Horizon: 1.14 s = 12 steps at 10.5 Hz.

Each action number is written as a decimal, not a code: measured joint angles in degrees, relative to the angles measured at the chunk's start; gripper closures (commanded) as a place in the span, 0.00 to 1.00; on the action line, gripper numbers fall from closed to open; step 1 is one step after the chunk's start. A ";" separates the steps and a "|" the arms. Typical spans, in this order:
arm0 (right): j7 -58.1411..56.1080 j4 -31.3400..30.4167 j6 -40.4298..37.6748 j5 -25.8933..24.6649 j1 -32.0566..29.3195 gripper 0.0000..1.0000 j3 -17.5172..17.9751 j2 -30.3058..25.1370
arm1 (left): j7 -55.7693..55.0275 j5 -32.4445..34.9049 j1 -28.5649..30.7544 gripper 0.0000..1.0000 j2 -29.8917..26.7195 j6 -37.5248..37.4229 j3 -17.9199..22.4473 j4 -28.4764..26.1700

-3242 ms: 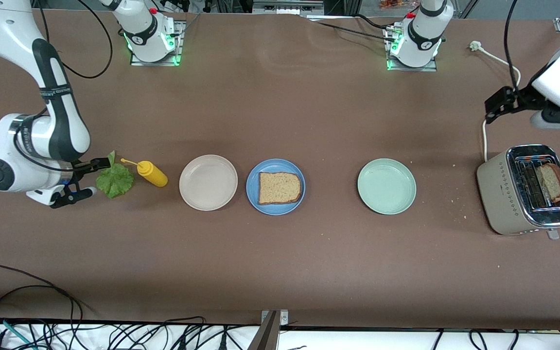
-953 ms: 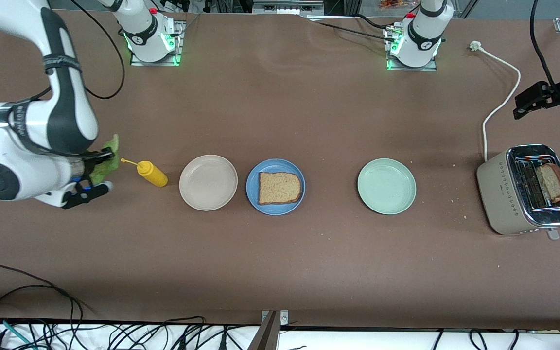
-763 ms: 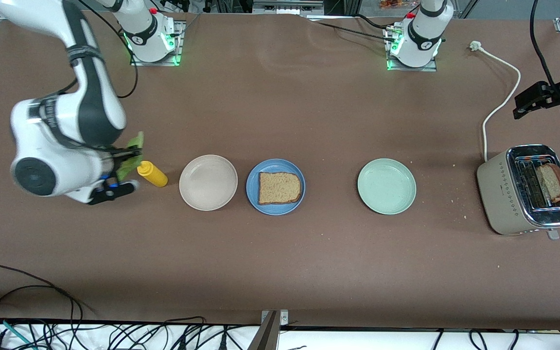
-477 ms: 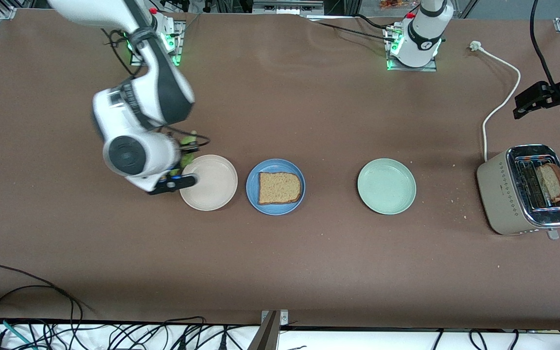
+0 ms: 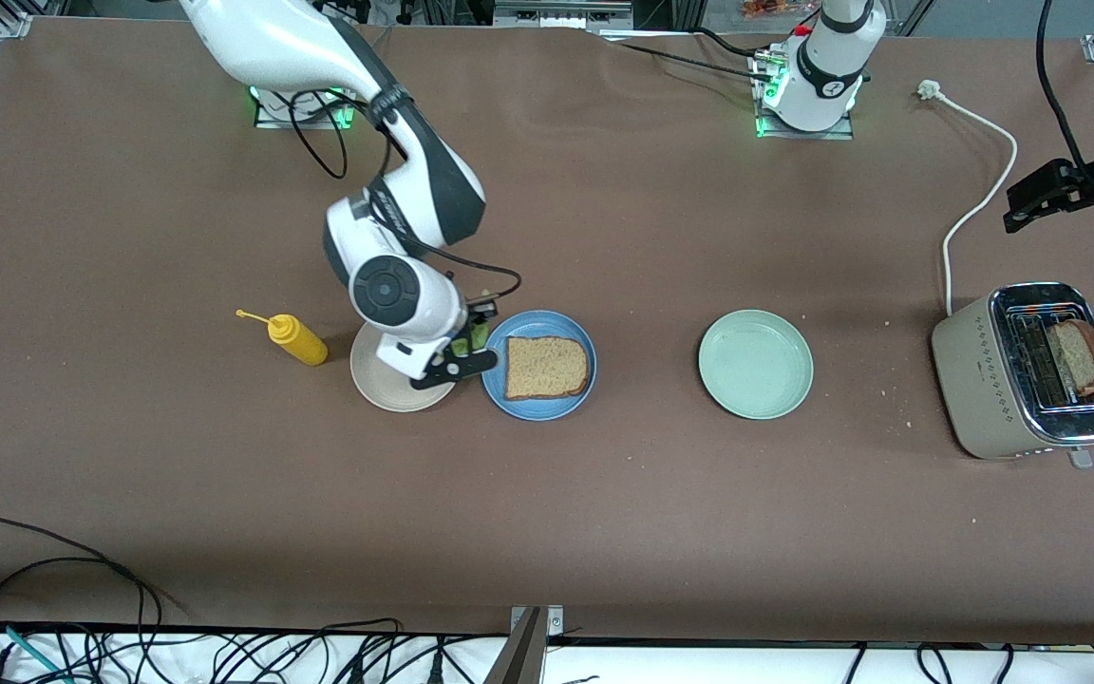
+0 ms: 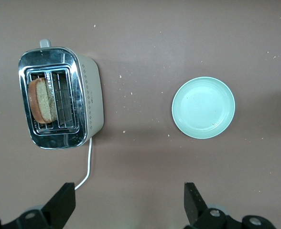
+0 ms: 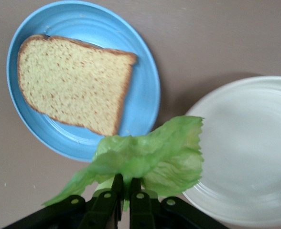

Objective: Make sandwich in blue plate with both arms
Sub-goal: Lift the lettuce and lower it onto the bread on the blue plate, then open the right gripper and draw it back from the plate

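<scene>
- The right hand [image 5: 464, 347] is in the air over the gap where the beige plate [image 5: 386, 388] and the blue plate [image 5: 539, 407] nearly meet, its fingers pinched on a lettuce leaf [image 7: 152, 157].
- In the right wrist view the leaf fans out from the closed fingertips [image 7: 116, 183], ruffled and bright green, hanging above the rims of both plates.
- The blue plate sits on the counter [image 5: 547, 532] about midway between the two arms' ends, with one slice of brown bread [image 5: 547, 368] lying flat in it, crust darker than the crumb.
- The beige plate lies just beside the blue plate, toward the right arm's end; a yellow squeeze bottle [image 5: 295, 339] lies on its side near it, farther toward that end.
- A pale green plate [image 5: 755, 364] rests toward the left arm's end, well apart from the blue plate.
- A toaster [image 5: 1027, 370] stands at the left arm's end with a second slice of bread [image 5: 1076, 356] upright in one slot; its white cord [image 5: 974, 204] trails away across the counter.
- The left hand [image 5: 1046, 195] waits in the air above the counter near the toaster, fingers spread wide and holding nothing.
</scene>
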 measured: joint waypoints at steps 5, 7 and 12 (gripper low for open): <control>0.00 0.20 13.97 0.12 1.06 0.00 4.49 5.98 | 0.00 0.00 0.01 0.00 0.02 -0.01 0.03 0.02; -0.02 0.23 15.79 0.12 2.26 0.00 4.56 6.79 | 0.00 0.00 0.02 0.00 0.02 -0.01 0.04 0.01; -0.57 3.49 12.86 -0.41 2.00 0.00 3.46 6.18 | 0.00 0.00 0.03 0.00 0.05 -0.01 0.05 0.01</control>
